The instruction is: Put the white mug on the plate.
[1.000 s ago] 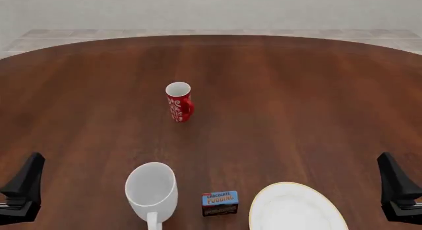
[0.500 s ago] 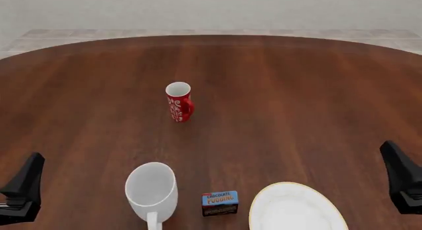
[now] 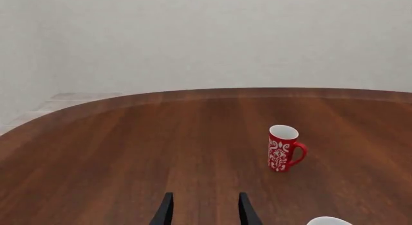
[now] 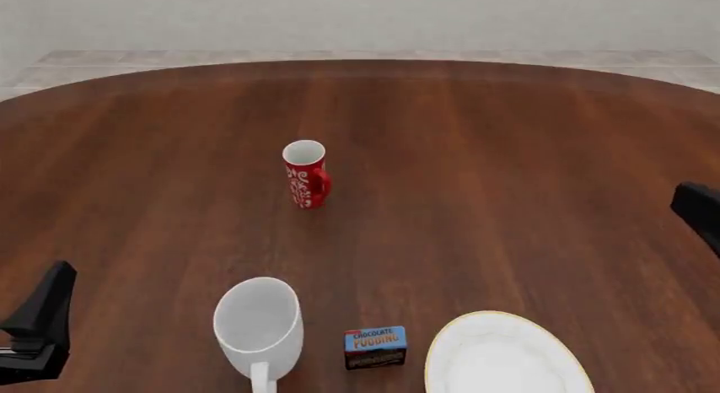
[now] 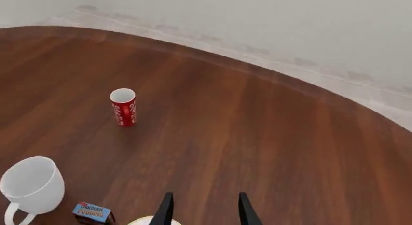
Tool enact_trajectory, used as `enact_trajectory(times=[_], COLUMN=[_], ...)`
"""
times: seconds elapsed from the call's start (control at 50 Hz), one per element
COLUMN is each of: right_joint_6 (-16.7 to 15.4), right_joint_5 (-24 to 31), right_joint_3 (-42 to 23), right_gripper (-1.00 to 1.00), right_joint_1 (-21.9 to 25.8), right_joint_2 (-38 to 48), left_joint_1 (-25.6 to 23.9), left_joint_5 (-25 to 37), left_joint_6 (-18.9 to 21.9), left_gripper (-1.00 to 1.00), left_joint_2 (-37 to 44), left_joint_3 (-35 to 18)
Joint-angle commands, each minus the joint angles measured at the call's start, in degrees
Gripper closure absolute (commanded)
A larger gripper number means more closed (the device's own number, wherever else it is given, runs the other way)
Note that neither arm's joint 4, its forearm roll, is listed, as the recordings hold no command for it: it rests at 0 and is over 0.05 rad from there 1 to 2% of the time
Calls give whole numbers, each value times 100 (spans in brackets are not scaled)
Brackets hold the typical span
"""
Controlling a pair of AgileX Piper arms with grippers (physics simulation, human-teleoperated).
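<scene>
The white mug stands upright near the table's front edge, left of centre, handle toward the camera; it also shows in the right wrist view. The plate, white with a gold rim, lies to its right at the front edge, bare. My left gripper sits low at the left edge, well left of the mug, its fingers apart and holding nothing. My right gripper is at the right edge, above and beyond the plate, its fingers open and holding nothing.
A red mug with white pattern stands upright near the table's middle. A small chocolate pudding box sits between the white mug and the plate. The round wooden table ends at a curved far edge.
My right gripper has lifted and moved forward, going from the lower right corner to mid-height at the right edge in the front view. The left gripper and all objects stayed still.
</scene>
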Motion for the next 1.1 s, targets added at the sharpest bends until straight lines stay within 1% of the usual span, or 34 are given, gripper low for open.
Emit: enact_trajectory(times=[0.02, 0.08, 0.1, 0.12, 0.16, 0.18, 0.24, 0.26, 0.28, 0.34, 0.36, 0.4, 0.44, 0.48, 0.5, 0.54, 0.56, 0.6, 0.62, 0.66, 0.7, 0.74, 0.76, 0.8, 0.82, 0.84, 0.86, 0.9, 0.92, 0.94, 0.98, 1.02, 1.1], right_joint_6=[95, 469, 486, 629, 740, 733, 988, 1003, 1150, 1389, 1512, 1572, 1754, 1832, 1938, 2029, 2020, 2196, 2392, 2658, 2731, 2999, 3024, 3161, 3285, 3318, 3438, 3789, 3790, 4049, 4075, 4303, 4328], right_joint_5=[1107, 1310, 1342, 1408, 1473, 1510, 1656, 1702, 1744, 1872, 1937, 2014, 2052, 2084, 2068, 2039, 2024, 1947, 1859, 1744, 1648, 1515, 1481, 1393, 1310, 1255, 1186, 994, 993, 865, 809, 699, 613], right_joint_3=[-978, -1107, -1123, -1114, -1193, -1224, -1375, -1425, -1454, -1621, -1680, -1810, -1896, -2022, -2038, -2079, -2099, -2128, -2153, -2162, -2187, -2165, -2164, -2115, -2069, -2054, -2022, -1888, -1887, -1786, -1792, -1746, -1753], right_gripper=[-100, -100, -100, -100, -100, -100, -100, -100, -100, -100, -100, -100, -100, -100, -100, -100, -100, -100, -100, -100, -100, -100, -100, -100, -100, -100, -100, -100, -100, -100, -100, -100, -100], right_joint_1=[686, 969, 992, 1082, 1183, 1198, 1361, 1422, 1522, 1758, 1895, 1989, 2145, 2290, 2396, 2514, 2535, 2701, 2833, 2997, 3069, 3212, 3225, 3321, 3385, 3394, 3480, 3621, 3621, 3722, 3781, 3911, 3971], right_joint_2=[812, 1140, 1190, 1330, 1489, 1543, 1782, 1857, 1949, 2182, 2321, 2436, 2586, 2742, 2838, 2953, 2992, 3159, 3272, 3409, 3526, 3665, 3688, 3791, 3854, 3888, 3959, 4095, 4096, 4177, 4289, 4386, 4541], left_joint_1=[-5, -3, -3, -3, -5, -5, -3, -3, -3, -5, -4, -3, -3, -4, -4, -4, -4, -2, -2, -3, -4, -3, -3, -3, -2, -2, -3, -3, -3, -3, -2, -2, -3], left_joint_5=[-19, -11, -9, -9, -16, -17, -10, -7, -8, -15, -14, -11, -8, -12, -15, -17, -16, -12, -11, -17, -17, -16, -16, -15, -13, -12, -15, -20, -20, -22, -21, -20, -21], left_joint_6=[8, -8, -14, -10, 8, 10, -7, -13, -11, 9, 8, -3, -12, 1, 6, 7, 4, -8, -11, -3, 5, 4, 2, -5, -10, -9, -4, 4, 4, 2, -5, -11, 1], left_gripper=[-100, -100, -100, -100, -100, -100, -100, -100, -100, -100, -100, -100, -100, -100, -100, -100, -100, -100, -100, -100, -100, -100, -100, -100, -100, -100, -100, -100, -100, -100, -100, -100, -100], left_joint_2=[10, 12, 14, 12, 7, 7, 10, 11, 13, 6, 6, 9, 12, 9, 9, 10, 12, 14, 15, 30, 12, 11, 12, 15, 17, 15, 15, 14, 14, 16, 19, 21, 16], left_joint_3=[4, 5, 5, 5, 5, 5, 4, 4, 2, 4, 4, 4, 4, 4, 3, 3, 3, 3, 4, -12, 3, 3, 3, 3, 3, 3, 3, 5, 5, 5, 6, 6, 7])
